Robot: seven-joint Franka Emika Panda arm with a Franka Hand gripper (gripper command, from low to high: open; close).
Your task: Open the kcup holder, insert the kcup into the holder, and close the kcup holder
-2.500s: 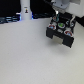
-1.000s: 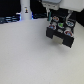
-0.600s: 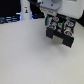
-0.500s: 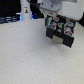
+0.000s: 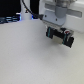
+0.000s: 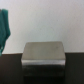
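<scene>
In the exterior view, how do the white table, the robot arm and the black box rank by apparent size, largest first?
1. the white table, by far the largest.
2-3. the robot arm and the black box look about alike; the arm is cropped, so I leave them unranked.

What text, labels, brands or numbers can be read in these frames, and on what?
None can be read.
Holder: black, blurred in the exterior view; no lettering can be made out on it.
Grey box in the wrist view: plain faces, no print visible.
Teal object at the wrist view's edge: too blurred to show any marking.
</scene>
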